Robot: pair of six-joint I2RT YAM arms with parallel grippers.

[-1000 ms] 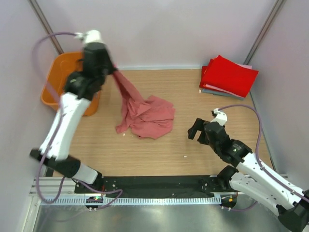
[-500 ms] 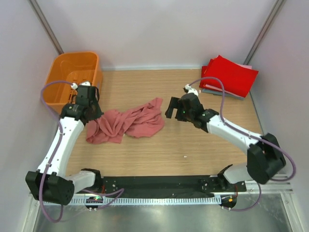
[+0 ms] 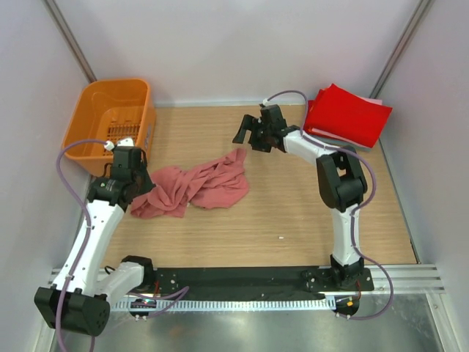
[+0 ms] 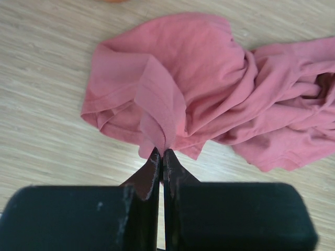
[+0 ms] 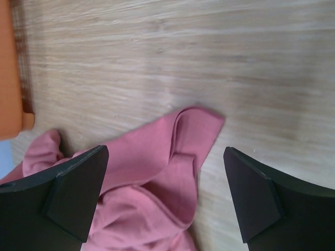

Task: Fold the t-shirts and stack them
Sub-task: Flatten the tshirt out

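The pink shirt [image 3: 201, 183] lies crumpled on the worktop [image 3: 293, 220], bunched in a long heap between the two hands and not yet spread.

The left hand [image 4: 161, 154] is pinched fully together on a ridge of cloth at its end of the heap. In the wrist view a folded hem or seam runs straight into the closed fingertips. The rest of the shirt fans out ahead of that hand and off to its right. Gripping an edge and not the middle of the bundle makes sense, I judge, since an edge gives something to pull flat.

The right hand [image 3: 249, 136] stands as wide as it goes and holds nothing. It hovers above the opposite tip of the shirt, where a narrow corner of fabric points out onto bare wood. In its own camera that corner sits between the two spread fingers, apart from both. It looks placed to drop onto that corner so the two hands could stretch the shirt between them, but that is a guess from the pose.

Behind the right hand, well apart, sits the stack of folded shirts [image 3: 348, 114], a red one on top with paler edges showing beneath. The orange basket [image 3: 88, 110] stands just beyond the left hand.
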